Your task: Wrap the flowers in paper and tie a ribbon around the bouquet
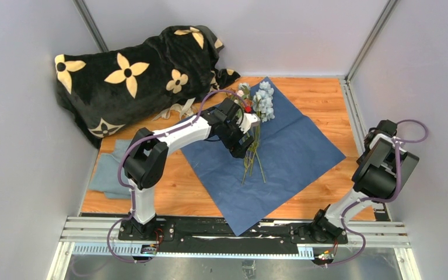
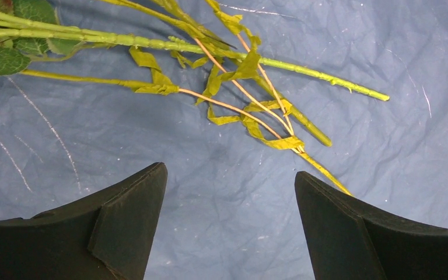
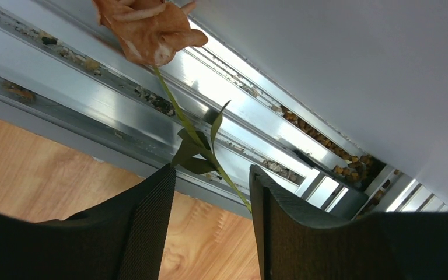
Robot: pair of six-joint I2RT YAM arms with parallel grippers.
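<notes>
wood-grain tabletop (image 1: 321, 99) inside pale grey walls carries everything. the flowers (image 1: 262, 100), a small bunch of artificial pale blue, pink and white blooms on green leafy stems, lie on the paper (image 1: 297, 154), a large thin dark blue rectangular sheet spread flat and turned cornerwise on the table; the blooms point to the far wall and the stems toward the arms. the left gripper (image 2: 230, 174) hovers over the sheet just beside the stem ends, its black jaws wide apart with only bare creased paper between them, and the stems, trailing frayed yellow-green wrap, cross just beyond its fingertips. the ribbon (image 1: 174, 111), a narrow floppy beige satin strip, lies bunched off the paper to the left, against the black plush blanket with cream flower prints (image 1: 128, 76) heaped in the far left corner. a small grey-blue cloth (image 1: 108, 169) lies at the table's left edge. well apart at the right edge, the right gripper (image 3: 213, 169) has its jaws apart over an aluminium rail (image 3: 93, 76), with the thin stem of a single rust-brown artificial flower (image 3: 146, 29) running down into the gap close to one finger; whether it touches cannot be told.
</notes>
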